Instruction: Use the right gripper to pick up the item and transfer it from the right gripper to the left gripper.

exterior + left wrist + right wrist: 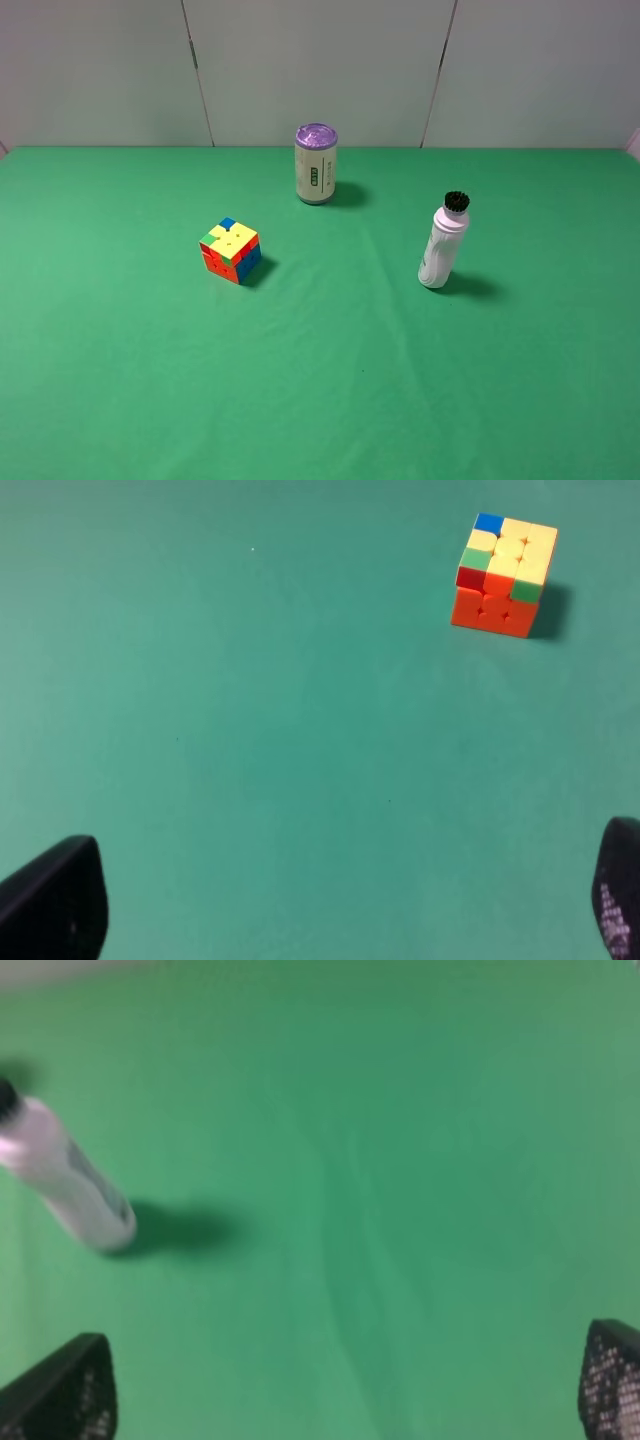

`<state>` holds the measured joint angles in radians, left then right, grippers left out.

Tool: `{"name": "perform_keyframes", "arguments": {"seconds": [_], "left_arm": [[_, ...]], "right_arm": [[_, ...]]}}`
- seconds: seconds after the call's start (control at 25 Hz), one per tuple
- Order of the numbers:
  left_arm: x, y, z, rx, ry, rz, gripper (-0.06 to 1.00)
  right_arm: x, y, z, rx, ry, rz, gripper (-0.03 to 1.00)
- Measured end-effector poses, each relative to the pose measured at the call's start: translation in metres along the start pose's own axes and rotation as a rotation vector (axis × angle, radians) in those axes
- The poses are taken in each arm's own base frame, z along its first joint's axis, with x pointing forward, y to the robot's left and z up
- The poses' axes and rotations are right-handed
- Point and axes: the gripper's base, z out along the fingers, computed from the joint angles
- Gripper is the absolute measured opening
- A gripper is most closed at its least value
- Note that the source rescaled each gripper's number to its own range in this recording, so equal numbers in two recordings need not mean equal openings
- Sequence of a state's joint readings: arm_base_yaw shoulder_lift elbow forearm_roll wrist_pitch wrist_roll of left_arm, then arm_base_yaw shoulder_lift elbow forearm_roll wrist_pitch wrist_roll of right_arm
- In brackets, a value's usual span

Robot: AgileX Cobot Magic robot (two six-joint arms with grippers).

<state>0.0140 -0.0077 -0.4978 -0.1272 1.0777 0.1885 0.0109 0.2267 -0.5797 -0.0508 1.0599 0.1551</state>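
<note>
Nothing is being carried yet: the item [441, 245] is standing untouched on the green table [330, 400], at 3 o'clock from the cube [231, 250]. The right gripper [335, 1390] and left gripper [330, 900] are both gaping empty, leaving pickup and handover undone. Both arms are lying outside the high view, and the right wrist view is blurring the item's label.

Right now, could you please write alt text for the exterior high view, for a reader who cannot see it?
A white brush-capped bottle stands on the right of a green table, with a purple-lidded cream can at the back and a multicoloured puzzle cube on the left.
</note>
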Motion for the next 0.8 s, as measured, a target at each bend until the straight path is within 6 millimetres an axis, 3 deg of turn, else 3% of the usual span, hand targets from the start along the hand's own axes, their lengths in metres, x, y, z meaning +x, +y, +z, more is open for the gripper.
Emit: {"name": "perform_keyframes", "arguments": {"seconds": [0.32,0.64,0.8], "left_arm": [[0.000,0.000,0.000,0.000,0.000,0.000,1.00],[0.000,0.000,0.000,0.000,0.000,0.000,1.00],[0.000,0.000,0.000,0.000,0.000,0.000,1.00]], "right_arm": [[-0.079,0.021,0.069,0.012,0.332,-0.086,1.00],[-0.130,0.114,0.137,-0.170,0.459,-0.283,1.00],[-0.142,0.138,0.171,-0.168,0.502,-0.307,1.00]]}}
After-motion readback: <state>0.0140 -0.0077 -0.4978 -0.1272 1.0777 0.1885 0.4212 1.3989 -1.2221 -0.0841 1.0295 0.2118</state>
